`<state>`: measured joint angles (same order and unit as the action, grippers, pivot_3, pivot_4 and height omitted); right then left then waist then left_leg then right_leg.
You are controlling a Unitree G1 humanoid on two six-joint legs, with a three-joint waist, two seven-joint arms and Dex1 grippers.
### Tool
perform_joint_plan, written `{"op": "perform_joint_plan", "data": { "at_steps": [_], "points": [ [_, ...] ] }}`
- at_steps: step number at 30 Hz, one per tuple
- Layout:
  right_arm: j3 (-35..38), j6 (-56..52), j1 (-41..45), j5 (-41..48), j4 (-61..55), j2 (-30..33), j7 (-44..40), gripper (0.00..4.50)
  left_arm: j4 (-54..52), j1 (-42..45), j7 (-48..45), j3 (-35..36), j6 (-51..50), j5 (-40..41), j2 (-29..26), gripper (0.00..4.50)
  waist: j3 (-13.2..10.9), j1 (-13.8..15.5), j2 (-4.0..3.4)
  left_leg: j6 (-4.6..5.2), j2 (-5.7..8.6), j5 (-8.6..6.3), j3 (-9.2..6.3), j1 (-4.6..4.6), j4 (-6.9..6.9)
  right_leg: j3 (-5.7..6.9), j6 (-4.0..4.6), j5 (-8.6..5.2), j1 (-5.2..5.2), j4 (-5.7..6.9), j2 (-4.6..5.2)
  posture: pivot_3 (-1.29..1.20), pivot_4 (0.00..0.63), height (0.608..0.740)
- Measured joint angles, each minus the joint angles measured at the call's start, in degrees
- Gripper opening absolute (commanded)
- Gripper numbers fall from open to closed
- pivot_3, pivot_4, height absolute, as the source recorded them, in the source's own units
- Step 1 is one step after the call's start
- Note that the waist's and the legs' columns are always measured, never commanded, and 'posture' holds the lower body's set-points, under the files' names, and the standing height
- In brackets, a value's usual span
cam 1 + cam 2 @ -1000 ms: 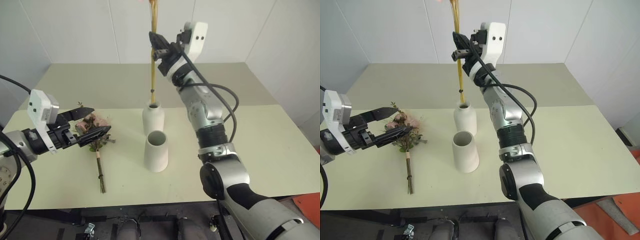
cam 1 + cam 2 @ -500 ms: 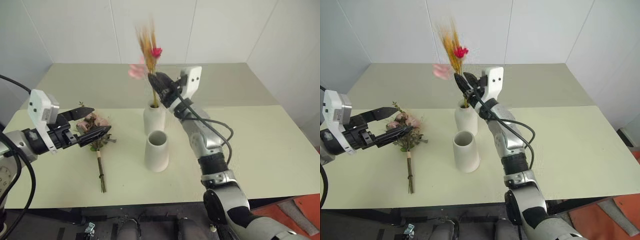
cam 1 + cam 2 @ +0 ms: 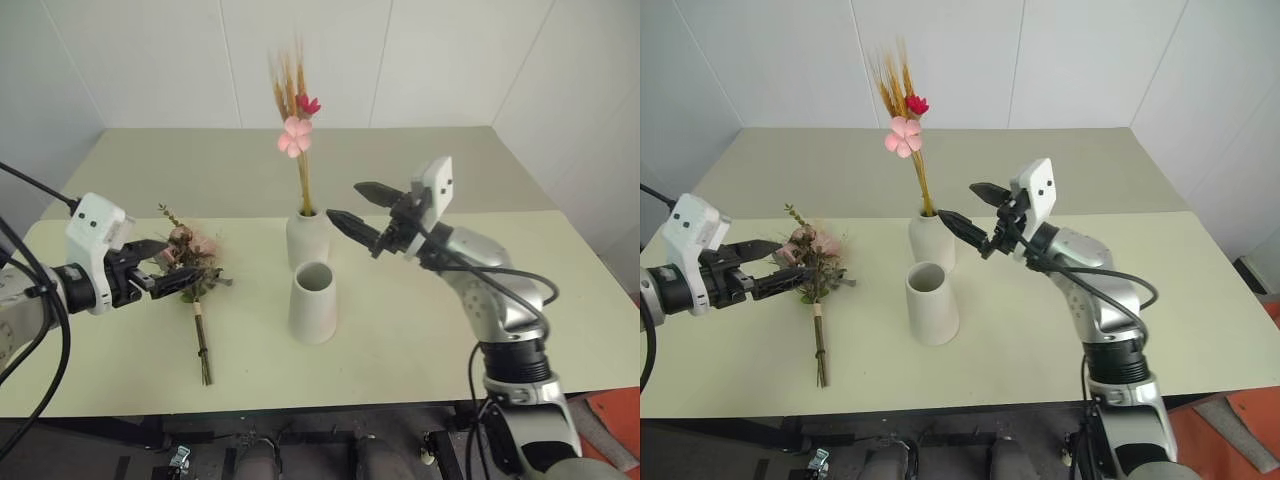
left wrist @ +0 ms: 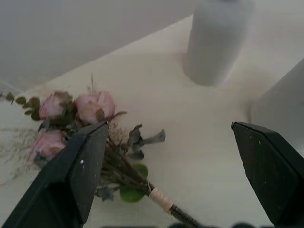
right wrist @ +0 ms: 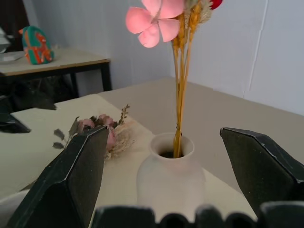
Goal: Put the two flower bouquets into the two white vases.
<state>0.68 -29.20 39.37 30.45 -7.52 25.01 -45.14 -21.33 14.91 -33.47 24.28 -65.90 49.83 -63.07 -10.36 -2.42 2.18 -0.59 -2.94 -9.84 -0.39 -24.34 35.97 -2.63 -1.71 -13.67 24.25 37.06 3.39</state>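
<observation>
I see the pale green table (image 3: 480,340) with the cone vase (image 3: 313,303) standing empty near its middle and the round vase (image 3: 306,238) just behind it, the yellow-stemmed bunch (image 3: 297,140) standing upright in its narrow neck. My right gripper (image 3: 354,203) hangs in the air just beside that round vase with its fingers spread wide and nothing between them. My left gripper (image 3: 178,266) is also spread wide, low over the blooms of the pink bunch (image 3: 194,290), which lies flat on the table to the left of the vases.
</observation>
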Motion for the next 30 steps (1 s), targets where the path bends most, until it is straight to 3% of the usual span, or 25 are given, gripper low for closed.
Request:
{"op": "perform_joint_plan", "data": {
  "at_steps": [8,20,24,30],
  "points": [
    [1.60,-2.74,3.55,5.92,0.74,12.72,-16.87,4.44,2.11,8.67,5.66,-4.49,-21.20,1.99,-2.15,4.50,-0.02,-0.04,0.01,0.00,0.02,0.00,0.03,0.02,-0.04,-0.04,-0.07,-0.06,0.00,-0.01,0.00,0.00,0.150,0.740],
    [1.66,-2.10,4.79,6.13,0.91,13.88,-22.53,4.44,9.90,14.37,14.87,-17.63,-26.34,-8.13,8.95,4.50,-0.02,0.33,0.04,0.00,0.07,0.00,0.02,-0.04,0.01,-0.06,0.12,0.06,0.01,0.00,0.02,0.00,0.150,0.740],
    [1.70,-2.12,4.58,6.86,0.09,15.74,-25.06,4.50,12.11,16.47,16.65,-18.81,-26.33,-11.49,13.36,3.73,-0.02,0.67,0.04,0.00,0.09,0.00,0.02,-0.02,0.04,-0.06,0.12,0.06,-0.03,0.00,0.03,0.00,0.150,0.740],
    [1.68,-1.57,2.36,6.87,0.05,21.19,-33.74,4.50,13.98,17.63,17.35,-18.73,-25.97,-15.99,15.17,2.00,-0.02,1.46,0.04,0.00,0.10,0.00,0.02,0.03,0.06,-0.06,0.12,0.06,-0.07,0.01,0.03,0.00,0.150,0.740]
  ]
}}
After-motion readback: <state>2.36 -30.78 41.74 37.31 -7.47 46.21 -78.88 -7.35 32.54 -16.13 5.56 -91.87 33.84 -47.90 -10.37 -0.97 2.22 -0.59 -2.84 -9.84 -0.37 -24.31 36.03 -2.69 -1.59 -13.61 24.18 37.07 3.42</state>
